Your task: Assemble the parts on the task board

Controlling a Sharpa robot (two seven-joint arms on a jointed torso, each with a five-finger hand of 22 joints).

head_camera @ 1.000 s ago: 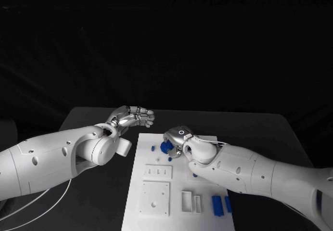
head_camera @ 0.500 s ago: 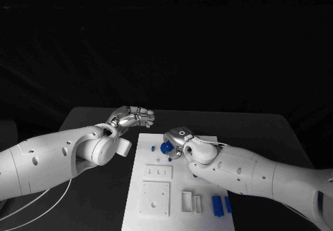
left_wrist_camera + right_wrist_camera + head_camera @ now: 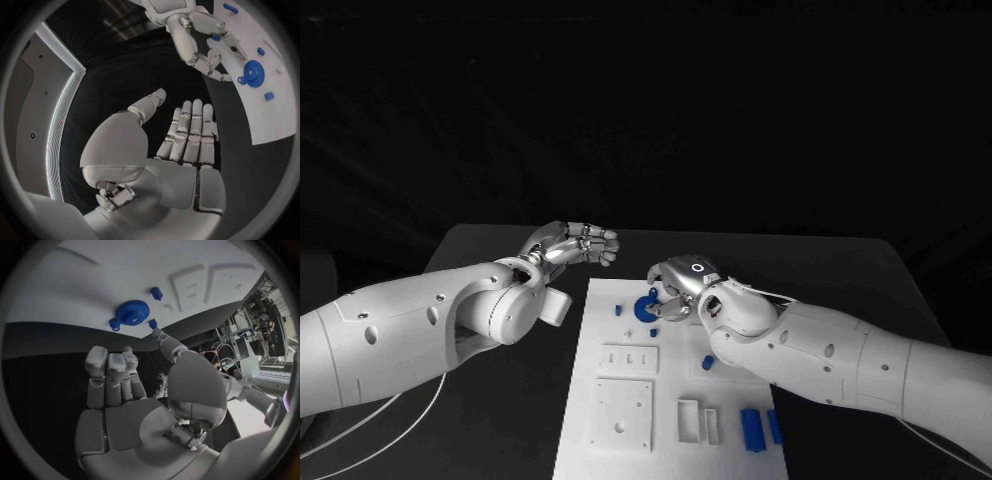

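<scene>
Right hand (image 3: 681, 293) above far end of task board (image 3: 625, 440), fingers loosely curled, grasping nothing. Blue gear (image 3: 132, 313) flat on board just beyond fingertips, small blue pegs (image 3: 155, 292) beside. Left hand (image 3: 571, 243) part open, empty, off board. Risk: rising fingers nudging gear or scattering pegs.
</scene>
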